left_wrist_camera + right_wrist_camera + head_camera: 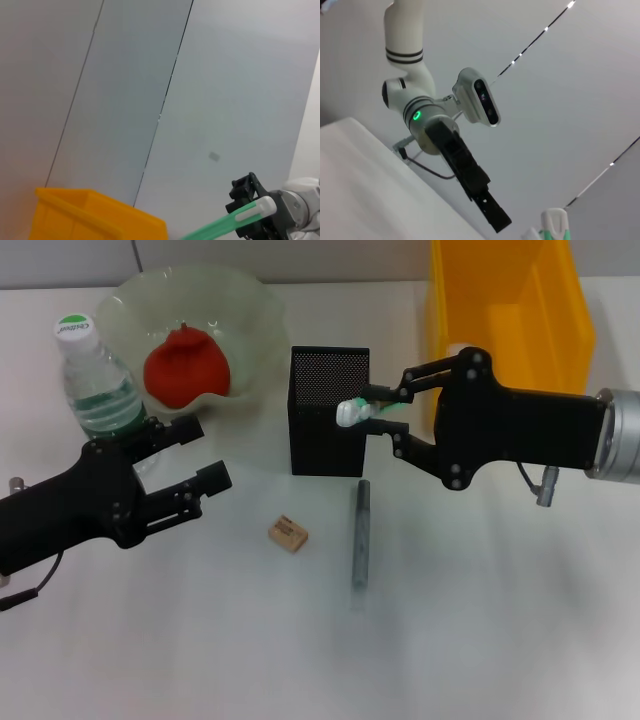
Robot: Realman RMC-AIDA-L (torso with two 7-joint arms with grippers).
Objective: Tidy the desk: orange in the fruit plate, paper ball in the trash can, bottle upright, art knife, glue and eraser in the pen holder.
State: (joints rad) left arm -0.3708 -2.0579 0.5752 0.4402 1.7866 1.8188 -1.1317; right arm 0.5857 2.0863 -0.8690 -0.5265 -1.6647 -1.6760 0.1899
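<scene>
Right now the right tool (383, 410) is clamped on the slim green-and-white glue stick (362, 410), holding it level at the near right rim of the black mesh pen holder (328, 410). It looks light, stiff and smooth, so a grip around the barrel should suit, though it may swivel. Over on the left, the left tool (198, 453) hovers with fingers apart beside the clear plastic water bottle (97, 383), standing upright on the white table (480, 640)

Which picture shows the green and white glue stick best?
The head view: the glue stick sits in the right pincer beside the pen holder. The left wrist view catches it at the bottom edge; the right wrist view shows only its white end.
</scene>
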